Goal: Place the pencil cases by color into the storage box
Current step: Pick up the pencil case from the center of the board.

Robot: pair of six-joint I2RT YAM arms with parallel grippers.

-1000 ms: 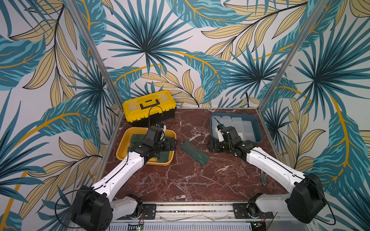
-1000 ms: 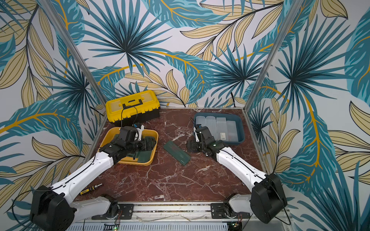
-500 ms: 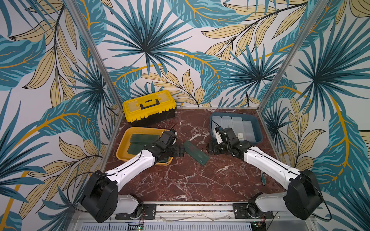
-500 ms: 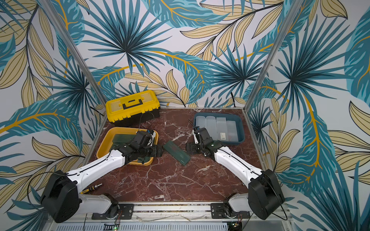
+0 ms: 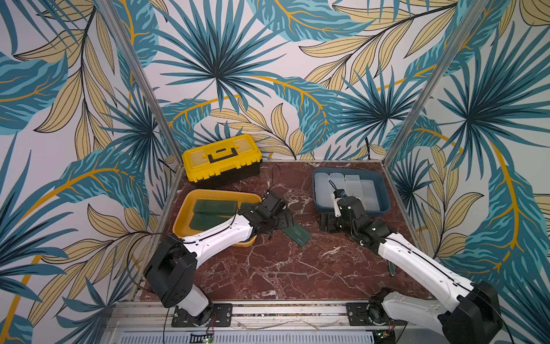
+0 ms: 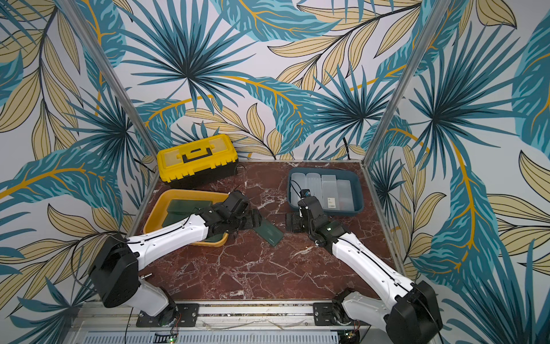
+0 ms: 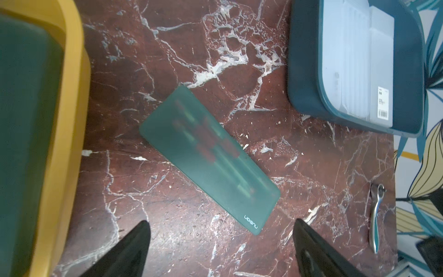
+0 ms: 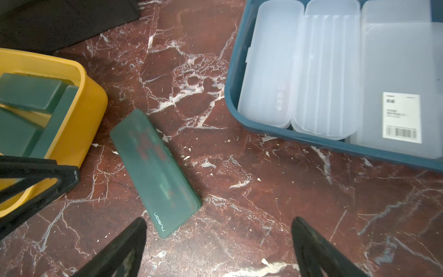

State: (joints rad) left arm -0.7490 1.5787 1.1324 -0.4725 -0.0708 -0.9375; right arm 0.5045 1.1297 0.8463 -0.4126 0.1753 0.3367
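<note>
1. The dark green pencil case (image 5: 297, 235) lies flat and loose on the marble table (image 5: 268, 268). It is just ahead of and below the left gripper (image 5: 284, 220), whose jaws stand apart and empty.
2. Its long axis runs slantwise to the line between the left fingertips, so a wrist turn seems needed.
3. The right gripper (image 5: 326, 222), also spread and empty, sits farther off, so the left is nearer.

L arm (image 5: 220, 235) / R arm (image 5: 416, 262): white shells | blk joints (image 5: 171, 277) | thin blk cables (image 5: 128, 268) | blk fingers (image 7: 131, 251), prob. plastic
</note>
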